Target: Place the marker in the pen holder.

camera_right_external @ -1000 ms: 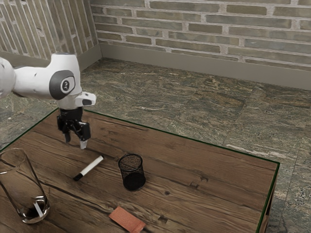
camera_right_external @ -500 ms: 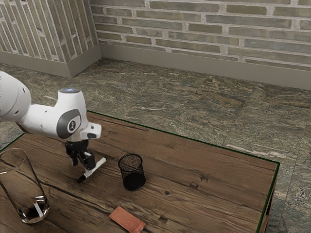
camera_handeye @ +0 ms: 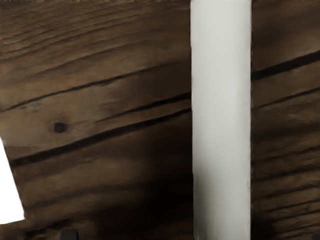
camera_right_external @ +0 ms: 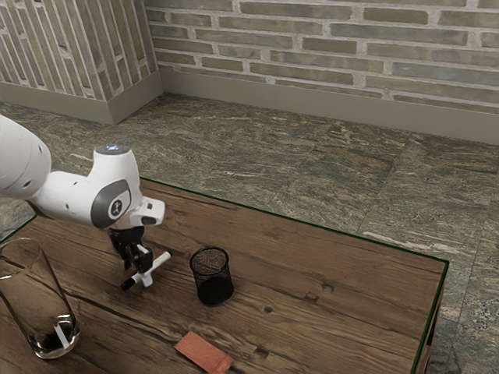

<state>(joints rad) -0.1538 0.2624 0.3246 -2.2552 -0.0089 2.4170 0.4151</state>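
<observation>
Wooden table (camera_right_external: pixel 335 288) right beneath me, folks! Tall clear glass (camera_right_external: pixel 30 302) toward the exterior view's left from me, nearer that camera, something black and white (camera_right_external: pixel 61 336) low inside. Flat reddish block (camera_right_external: pixel 203 352) toward the exterior view's right, camera side of me. Patterned floor (camera_right_external: pixel 296 171) and brick wall (camera_right_external: pixel 312 43) lie well beyond me.

In the exterior view, the left edge cuts the glass (camera_right_external: pixel 53 353) and arm (camera_right_external: pixel 15 164). In the wrist view, the marker (camera_handeye: pixel 220 120) runs off top and bottom; a white shape (camera_handeye: pixel 9 190), lower left, is cropped beyond naming.
</observation>
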